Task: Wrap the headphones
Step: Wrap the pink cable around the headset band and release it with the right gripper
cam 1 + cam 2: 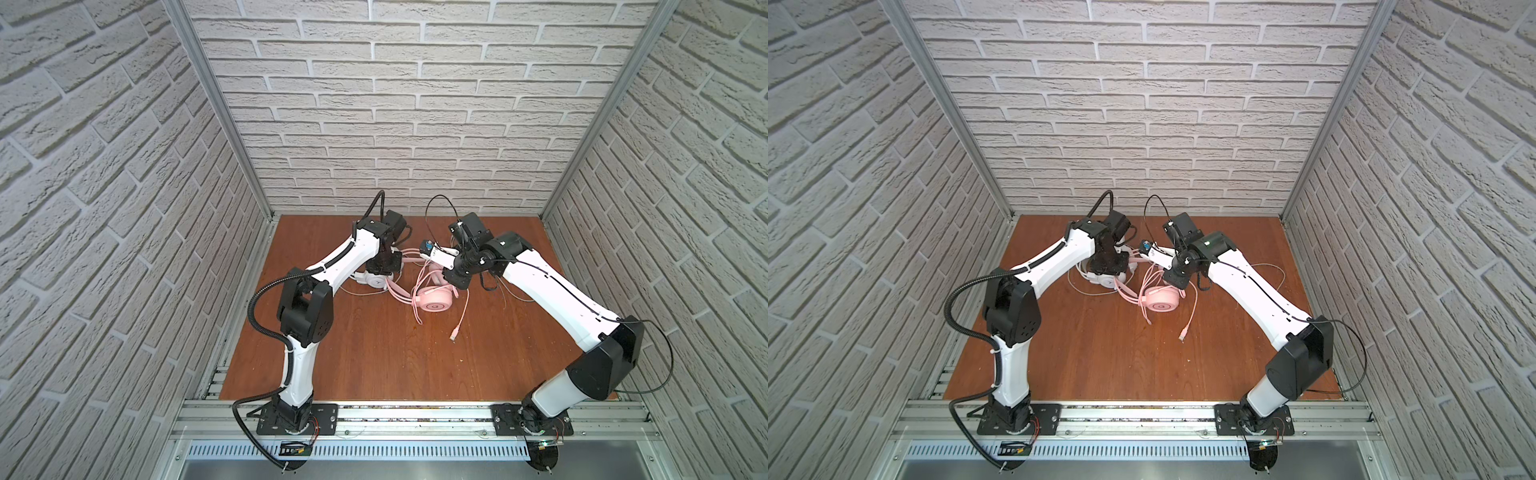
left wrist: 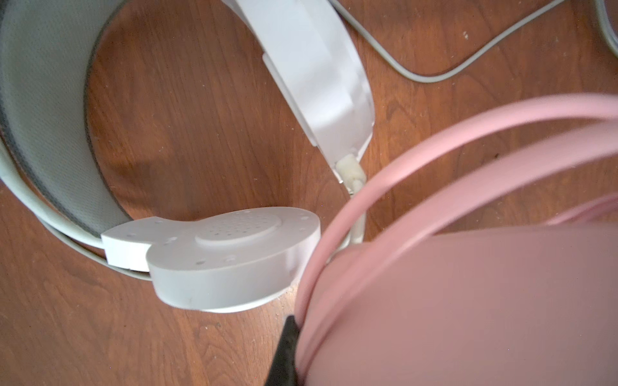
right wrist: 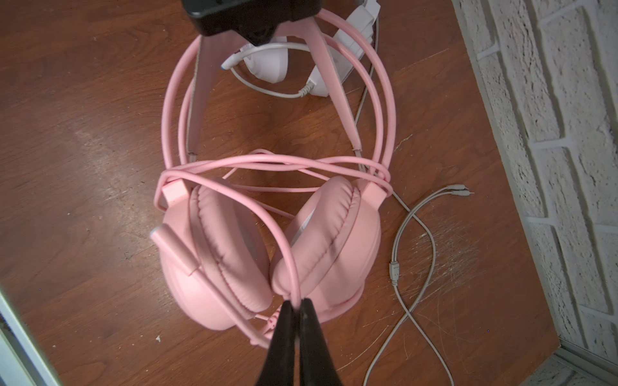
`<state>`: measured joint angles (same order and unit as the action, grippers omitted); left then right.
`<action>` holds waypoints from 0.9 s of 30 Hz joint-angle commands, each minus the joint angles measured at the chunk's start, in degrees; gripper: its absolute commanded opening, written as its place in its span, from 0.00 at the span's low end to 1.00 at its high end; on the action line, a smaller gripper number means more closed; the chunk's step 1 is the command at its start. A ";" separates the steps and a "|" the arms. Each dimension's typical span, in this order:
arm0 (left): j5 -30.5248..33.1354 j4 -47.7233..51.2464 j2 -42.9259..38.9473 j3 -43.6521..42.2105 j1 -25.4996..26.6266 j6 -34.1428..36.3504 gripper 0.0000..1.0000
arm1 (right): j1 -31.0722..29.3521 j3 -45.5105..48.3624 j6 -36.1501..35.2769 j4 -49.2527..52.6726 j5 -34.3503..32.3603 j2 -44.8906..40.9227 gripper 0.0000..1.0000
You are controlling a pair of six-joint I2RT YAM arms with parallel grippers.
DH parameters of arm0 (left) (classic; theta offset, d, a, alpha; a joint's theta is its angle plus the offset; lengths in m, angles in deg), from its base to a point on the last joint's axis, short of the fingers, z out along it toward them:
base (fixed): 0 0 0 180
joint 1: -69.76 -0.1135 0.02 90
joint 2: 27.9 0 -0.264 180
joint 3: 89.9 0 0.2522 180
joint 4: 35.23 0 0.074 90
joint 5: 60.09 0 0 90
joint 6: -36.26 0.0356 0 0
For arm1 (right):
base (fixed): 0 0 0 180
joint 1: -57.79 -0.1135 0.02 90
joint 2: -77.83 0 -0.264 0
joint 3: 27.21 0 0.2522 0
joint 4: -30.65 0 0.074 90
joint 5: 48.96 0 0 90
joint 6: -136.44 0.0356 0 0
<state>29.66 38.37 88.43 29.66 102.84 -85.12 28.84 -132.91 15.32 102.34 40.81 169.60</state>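
Observation:
The pink headphones [image 1: 434,301] lie mid-table, cups [image 3: 234,247] together. Their pink cord [image 3: 267,165] crosses between the two yokes in a few turns. One strand runs down between the cups into my right gripper [image 3: 297,305], which is shut on it just above the cups. My left gripper [image 1: 384,272] is shut on the pink headband [image 2: 468,300]; one black finger [image 2: 284,351] shows beside the band, the other is hidden. The white headphones [image 1: 376,283] with the grey band [image 2: 40,100] lie under the left gripper, against the pink headband.
The pink cord's loose end with its plug [image 1: 454,334] trails toward the front on the wooden table [image 1: 374,365]. A thin grey cord [image 3: 414,234] with jack plugs [image 3: 461,192] loops near the brick wall [image 3: 551,133]. A metal rail [image 1: 415,419] runs along the front.

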 commanded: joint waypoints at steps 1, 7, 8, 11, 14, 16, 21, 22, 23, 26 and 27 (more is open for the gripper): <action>-2.34 -0.18 -0.03 1.48 0.66 1.30 0.00 | 1.16 -2.53 2.49 -0.98 -2.19 0.80 0.05; -2.96 -0.48 -0.45 1.00 0.94 2.09 0.00 | 3.10 -4.40 5.01 -1.88 -2.98 2.35 0.05; -3.15 -0.57 -0.49 0.88 0.98 2.19 0.00 | 3.47 -4.59 5.45 -2.07 -3.07 2.58 0.05; -3.28 -0.91 -1.07 0.37 1.02 2.45 0.00 | 4.79 -5.00 6.87 -2.30 -3.32 3.36 0.05; -3.36 -1.03 -1.38 -0.06 1.03 2.63 0.00 | 5.97 -5.09 8.02 -2.53 -3.88 4.10 0.05; -3.49 -1.03 -1.52 -0.17 1.02 2.80 0.00 | 6.65 -5.07 8.98 -2.81 -4.01 4.59 0.05; -3.53 -1.04 -1.73 -0.16 1.02 3.10 0.00 | 8.09 -4.59 11.19 -4.10 -5.04 5.38 0.05; -3.51 -1.03 -1.86 -0.20 1.02 3.08 0.00 | 8.33 -4.44 11.53 -4.47 -5.09 5.51 0.05; -3.55 -1.05 -1.84 -0.24 1.09 3.07 0.00 | 8.62 -4.31 11.96 -4.73 -5.09 5.53 0.05; -3.53 -1.15 -2.06 -0.33 1.03 3.07 0.00 | 9.49 -4.52 13.15 -4.89 -4.82 6.29 0.05; -3.61 -1.32 -2.16 -0.46 1.02 3.07 0.00 | 9.76 -4.65 13.56 -4.85 -4.69 6.67 0.05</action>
<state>29.35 38.23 88.43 29.56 103.32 -82.60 37.80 -136.76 26.43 99.48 36.35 175.43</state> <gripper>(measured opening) 0.079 0.061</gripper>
